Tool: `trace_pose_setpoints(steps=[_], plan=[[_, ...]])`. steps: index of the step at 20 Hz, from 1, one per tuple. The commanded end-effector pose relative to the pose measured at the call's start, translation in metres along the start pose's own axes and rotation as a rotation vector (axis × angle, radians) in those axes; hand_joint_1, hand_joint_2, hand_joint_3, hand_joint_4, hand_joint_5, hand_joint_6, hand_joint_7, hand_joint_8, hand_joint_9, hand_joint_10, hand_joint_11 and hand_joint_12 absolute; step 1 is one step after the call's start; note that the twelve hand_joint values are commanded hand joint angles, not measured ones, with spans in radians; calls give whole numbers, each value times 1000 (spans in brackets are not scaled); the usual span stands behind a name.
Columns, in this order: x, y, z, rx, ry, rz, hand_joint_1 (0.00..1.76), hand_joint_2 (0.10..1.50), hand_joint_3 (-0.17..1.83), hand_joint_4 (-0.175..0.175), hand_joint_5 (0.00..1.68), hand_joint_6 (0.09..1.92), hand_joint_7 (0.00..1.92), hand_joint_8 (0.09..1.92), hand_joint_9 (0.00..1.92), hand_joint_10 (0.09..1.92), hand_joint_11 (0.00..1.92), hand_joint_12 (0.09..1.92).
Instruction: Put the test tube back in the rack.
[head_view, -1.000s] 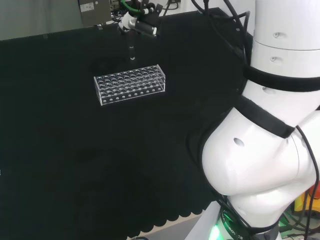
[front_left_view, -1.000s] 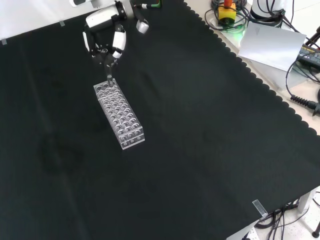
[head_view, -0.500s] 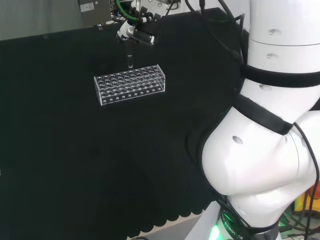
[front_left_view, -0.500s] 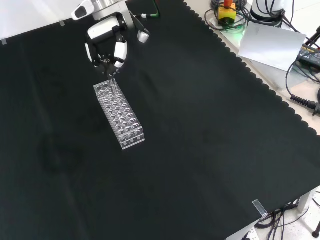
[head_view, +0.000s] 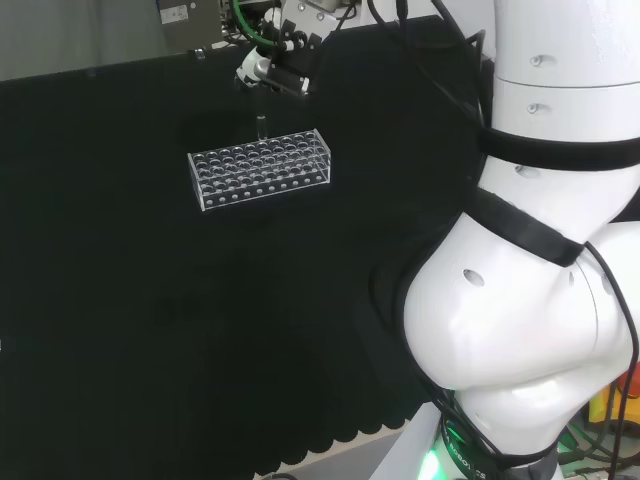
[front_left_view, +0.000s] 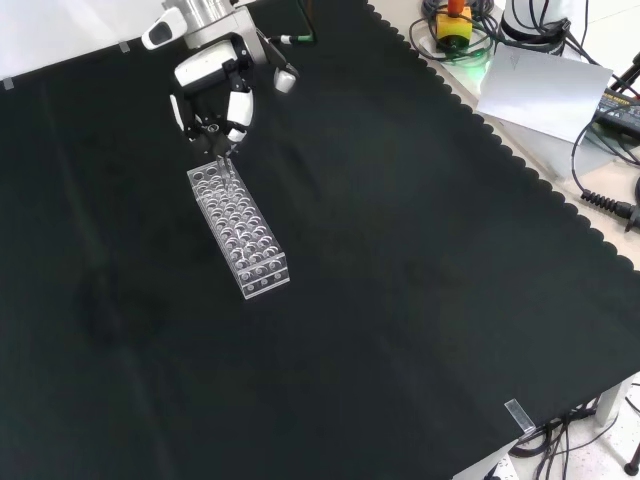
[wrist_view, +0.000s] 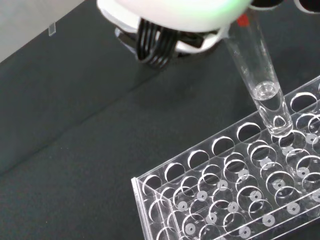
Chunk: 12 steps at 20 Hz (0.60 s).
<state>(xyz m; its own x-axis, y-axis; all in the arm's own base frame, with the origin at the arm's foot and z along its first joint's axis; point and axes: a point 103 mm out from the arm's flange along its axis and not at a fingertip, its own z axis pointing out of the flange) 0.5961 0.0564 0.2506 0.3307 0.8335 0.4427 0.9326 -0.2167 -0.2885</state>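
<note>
One clear round-bottomed test tube (wrist_view: 260, 80) in the hand (front_left_view: 212, 85), over the perforated transparent rack (wrist_view: 235, 190).

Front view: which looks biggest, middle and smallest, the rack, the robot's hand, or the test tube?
1. The rack looks biggest, a long clear block on the black cloth.
2. The hand looks a bit smaller, though it sits higher and nearer the camera, so that is unsure.
3. The test tube looks smallest, a thin sliver under the hand.

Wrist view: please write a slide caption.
Hand holds a test tube, its tip at the clear rack's top holes.
</note>
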Motion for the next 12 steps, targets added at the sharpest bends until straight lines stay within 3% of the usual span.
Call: trace_pose_setpoints(steps=[1, 12], plan=[[-3, 3, 2, 8, 4, 12, 1231, 656, 595, -175, 1387, 422, 1822, 357, 1709, 372, 1336, 843], [-17, 10, 20, 28, 23, 40, 1231, 656, 595, -175, 1388, 422, 1822, 357, 1708, 373, 1335, 842]])
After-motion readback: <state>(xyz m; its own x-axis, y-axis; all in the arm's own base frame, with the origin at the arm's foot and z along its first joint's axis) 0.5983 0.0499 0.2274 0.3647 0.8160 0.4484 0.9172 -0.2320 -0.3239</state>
